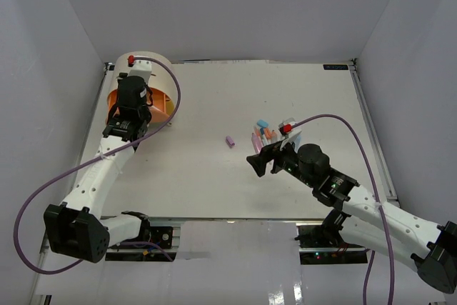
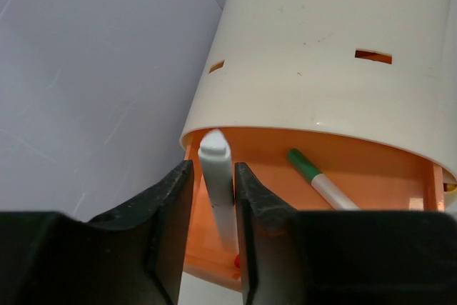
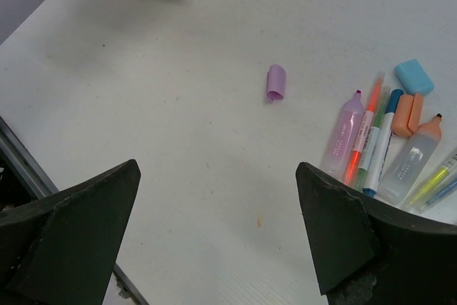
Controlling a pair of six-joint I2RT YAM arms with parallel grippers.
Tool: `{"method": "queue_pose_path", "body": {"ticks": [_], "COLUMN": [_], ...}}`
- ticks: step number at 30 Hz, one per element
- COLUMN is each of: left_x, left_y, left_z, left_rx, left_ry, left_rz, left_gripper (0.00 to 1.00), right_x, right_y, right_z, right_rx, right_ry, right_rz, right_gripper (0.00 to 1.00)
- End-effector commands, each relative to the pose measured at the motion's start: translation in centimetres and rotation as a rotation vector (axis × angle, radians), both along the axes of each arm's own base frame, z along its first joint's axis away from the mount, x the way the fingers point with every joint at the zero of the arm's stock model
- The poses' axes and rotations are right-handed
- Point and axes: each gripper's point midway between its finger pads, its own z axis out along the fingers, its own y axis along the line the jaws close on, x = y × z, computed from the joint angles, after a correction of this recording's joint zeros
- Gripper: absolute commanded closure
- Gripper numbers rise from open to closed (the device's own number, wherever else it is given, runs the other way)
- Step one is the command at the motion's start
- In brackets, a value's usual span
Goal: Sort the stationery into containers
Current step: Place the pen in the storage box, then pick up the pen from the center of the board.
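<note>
Now L gripper (image 2: 213,173) is opening to let go of a white pen (image 2: 216,155) btwn both fingers, right at the open orange drawer (image 2: 385,169) of the cabinet (image 2: 335,55). A green-cap pen (image 2: 314,176) lies in the drawer, right of the fingers. R gripper (image 3: 216,169) is spread wide, holding nothing, above the table (image 3: 178,105). The purple block (image 3: 276,82) lies ahead of it, apart. The pens (image 3: 371,141), w/ a blue block (image 3: 414,76) and an orange block (image 3: 407,113), sit just by its right finger.

no legible text, print on the pens (image 3: 376,149) too small to read
</note>
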Motion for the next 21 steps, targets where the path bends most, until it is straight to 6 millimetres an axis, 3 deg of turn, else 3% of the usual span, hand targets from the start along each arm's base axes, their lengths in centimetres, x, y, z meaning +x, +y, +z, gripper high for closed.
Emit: {"method": "queue_pose_path", "body": {"ticks": [1, 3, 6, 11, 17, 19, 21], "left_x": [-0.3, -0.4, -0.7, -1.2, -3.1, -3.9, -5.3], "left_y": [-0.1, -0.4, -0.5, -1.5, -4.0, -5.1, -6.7], "left_z": [0.9, 0.5, 0.6, 2.5, 5.4, 5.2, 5.2], "left_rx": [-0.037, -0.062, -0.083, -0.16, -0.387, -0.473, -0.576], "left_ry": [-0.058, -0.051, -0.062, -0.102, -0.174, -0.163, -0.156], "left_rz": [-0.015, -0.026, -0.035, -0.084, -0.179, -0.213, -0.282], "left_gripper": [0.57, 0.47, 0.41, 0.34, 0.15, 0.05, 0.02], "right_x": [0.6, 1.1, 1.7, 2.5, 4.8, 5.3, 6.3], "right_y": [-0.5, -1.2, -1.9, -3.3, -6.2, -6.6, -7.4], "right_z": [0.6, 0.0, -0.5, -1.7, -3.4, -4.0, -4.8], "right_rx": [-0.003, -0.037, -0.073, -0.121, -0.234, -0.265, -0.306], "right_ry": [-0.029, -0.01, 0.022, 0.072, 0.17, 0.206, 0.246], "right_rz": [-0.041, -0.09, -0.146, -0.237, -0.364, -0.359, -0.385], "right_gripper": [0.04, 0.04, 0.04, 0.03, 0.0, 0.07, 0.13]}}
